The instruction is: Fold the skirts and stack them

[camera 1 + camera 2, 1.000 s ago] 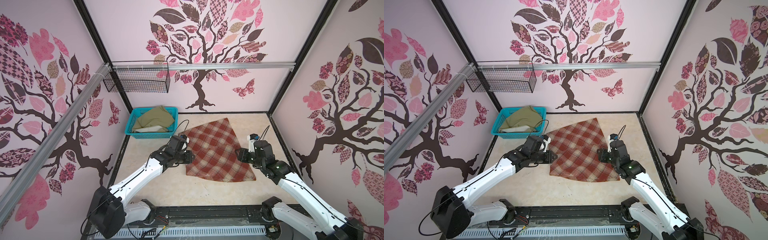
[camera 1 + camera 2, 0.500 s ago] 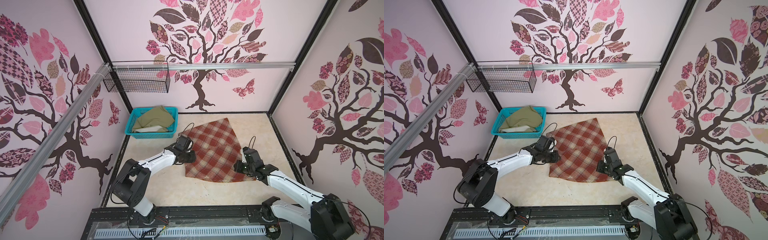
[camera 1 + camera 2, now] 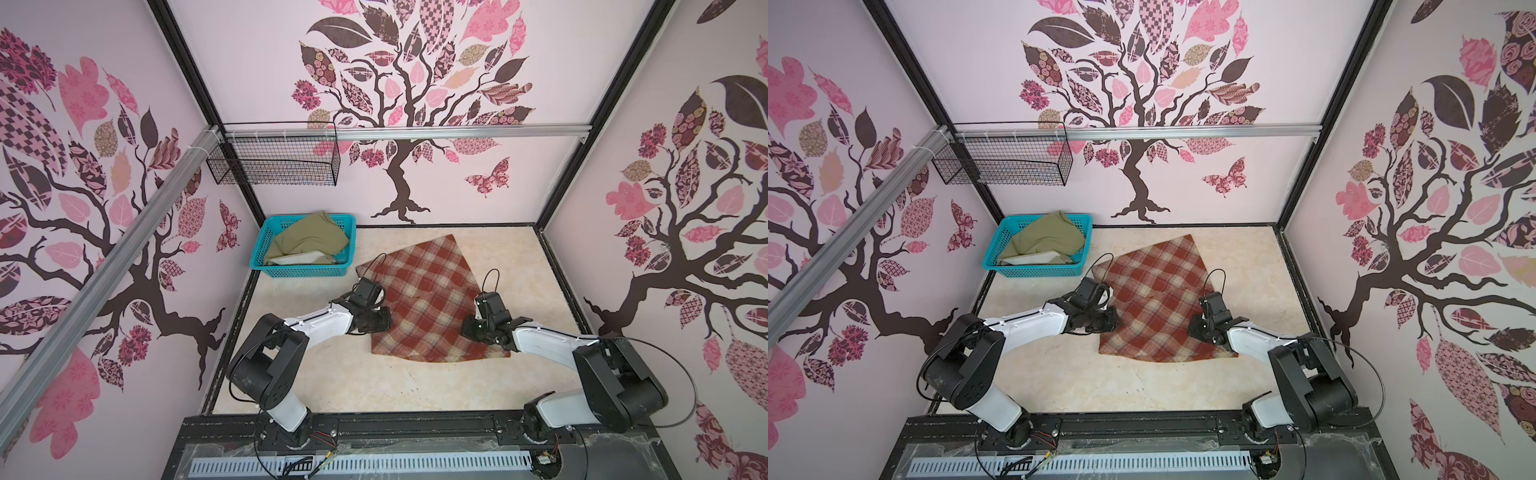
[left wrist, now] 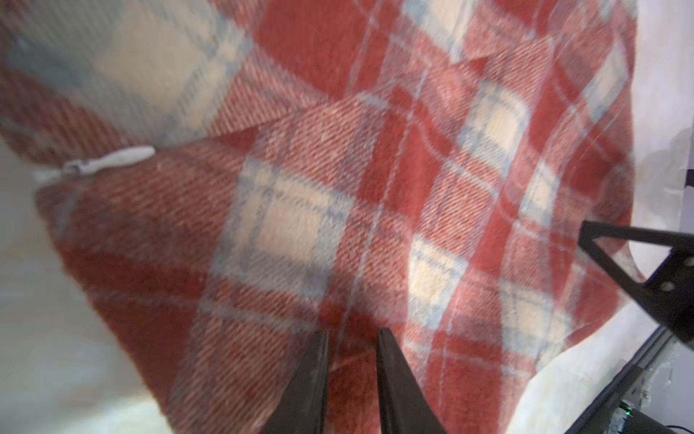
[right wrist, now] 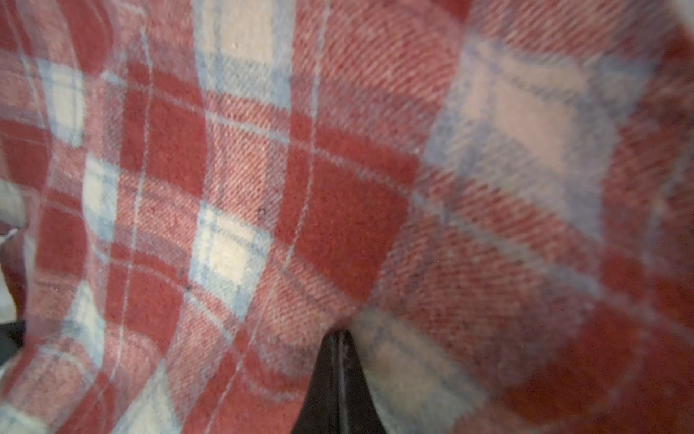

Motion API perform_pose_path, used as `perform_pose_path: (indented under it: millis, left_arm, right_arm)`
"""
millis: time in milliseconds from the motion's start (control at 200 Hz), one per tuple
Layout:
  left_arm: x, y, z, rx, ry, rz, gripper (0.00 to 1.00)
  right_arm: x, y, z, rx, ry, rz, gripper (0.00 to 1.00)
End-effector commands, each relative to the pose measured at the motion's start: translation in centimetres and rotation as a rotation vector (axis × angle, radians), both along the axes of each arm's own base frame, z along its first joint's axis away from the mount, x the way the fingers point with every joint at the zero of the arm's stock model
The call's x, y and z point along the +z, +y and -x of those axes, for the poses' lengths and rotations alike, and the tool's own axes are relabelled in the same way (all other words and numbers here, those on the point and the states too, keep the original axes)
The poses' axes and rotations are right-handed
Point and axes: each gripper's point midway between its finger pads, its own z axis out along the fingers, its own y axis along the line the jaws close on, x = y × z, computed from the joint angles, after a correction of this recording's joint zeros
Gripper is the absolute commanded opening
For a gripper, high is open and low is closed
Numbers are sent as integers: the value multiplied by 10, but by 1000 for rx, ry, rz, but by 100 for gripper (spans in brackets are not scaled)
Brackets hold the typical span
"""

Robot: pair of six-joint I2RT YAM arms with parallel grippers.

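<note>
The rust-red and cream plaid skirt (image 3: 424, 299) (image 3: 1158, 299) lies spread flat mid-table. My left gripper (image 3: 384, 322) (image 3: 1113, 322) is low at its left edge. In the left wrist view the gripper (image 4: 352, 334) is part open over the plaid cloth (image 4: 375, 169), with nothing pinched between its fingers, and a pale zipper pull (image 4: 109, 159) lies off at the upper left. My right gripper (image 3: 467, 328) (image 3: 1194, 328) is at the skirt's right edge. In the right wrist view the gripper (image 5: 340, 334) is pressed shut, and the fabric (image 5: 263, 150) puckers at its tip. The olive-green skirt (image 3: 309, 243) (image 3: 1046, 241) lies crumpled in the basket.
The turquoise plastic basket (image 3: 299, 272) (image 3: 1034, 272) stands at the back left of the table, close to the plaid skirt's far left corner. A black wire basket (image 3: 274, 160) hangs on the back wall above it. Black frame rails border the table.
Both arms have dropped low and stretched out to the plaid skirt's side edges. The right gripper has closed on the cloth, and the left has narrowed slightly.
</note>
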Motion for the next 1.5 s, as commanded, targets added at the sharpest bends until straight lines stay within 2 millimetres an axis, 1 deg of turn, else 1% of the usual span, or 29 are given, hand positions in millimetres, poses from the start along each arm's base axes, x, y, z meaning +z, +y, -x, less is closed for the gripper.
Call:
perform_pose_path:
  millis: [0, 100, 160, 225, 325, 395, 450, 515, 570, 645, 720, 780, 845, 880, 990, 1055, 1115, 1215, 1295, 1340, 1390, 1476, 1496]
  left_arm:
    - [-4, -5, 13, -1, 13, 8, 26]
    - [-11, -13, 23, -8, 45, 19, 26]
    - [-12, -20, 28, -18, 53, 28, 26]
    - [-14, -29, 33, -38, 58, 33, 26]
    - [-17, -43, 39, -73, 69, 35, 26]
    - [-21, -52, 44, -99, 89, 38, 26]
    - [-24, -58, 46, -115, 102, 40, 26]
    - [-25, -64, 48, -128, 108, 46, 26]
    - [-27, -68, 48, -133, 114, 52, 25]
    - [-27, -72, 46, -132, 118, 63, 25]
    - [-27, -78, 44, -136, 120, 79, 25]
    - [-27, -83, 43, -136, 122, 89, 25]
    - [-27, -91, 44, -142, 128, 106, 25]
    - [-27, -96, 44, -145, 133, 114, 25]
    - [-27, -115, 44, -162, 145, 147, 25]
    - [-25, -130, 44, -185, 144, 163, 25]
    - [-23, -145, 43, -203, 142, 178, 25]
    - [-10, -174, 38, -225, 117, 242, 24]
    - [5, -189, 30, -223, 95, 303, 24]
    - [12, -189, 25, -220, 77, 302, 24]
    - [17, -184, 20, -215, 62, 286, 24]
    - [31, -165, 11, -191, 36, 272, 23]
    - [36, -158, 6, -175, 27, 275, 23]
  right_arm:
    - [-11, -4, -12, -35, 30, 8, 0]
    - [-17, -8, -27, -58, 55, -30, 0]
    - [-18, -15, -36, -80, 55, -41, 0]
    - [-17, -23, -47, -92, 40, -19, 0]
    - [-8, -31, -67, -80, 2, 44, 0]
    - [-2, -34, -81, -63, -4, 59, 0]
    - [8, -35, -90, -56, -19, 43, 0]
    - [24, -34, -95, -51, -53, 34, 0]
    - [39, -32, -95, -44, -87, 19, 0]
    - [61, -31, -90, -25, -130, 5, 0]
    - [77, -34, -79, -16, -154, 14, 0]
    - [88, -32, -68, 2, -171, -5, 0]
    - [95, -29, -55, 18, -178, -30, 0]
    - [96, -27, -48, 30, -178, -43, 0]
    - [96, -31, -27, 31, -158, -40, 0]
    - [97, -29, -17, 47, -158, -57, 0]
    - [96, -32, -9, 44, -150, -45, 0]
    - [95, -35, 0, 39, -154, -46, 0]
    - [92, -38, 5, 23, -165, -46, 1]
    - [91, -40, 7, 14, -166, -37, 1]
    - [94, -41, 8, 8, -179, -38, 0]
    - [101, -42, 10, -9, -202, -56, 1]
    - [102, -41, 10, -11, -207, -62, 2]
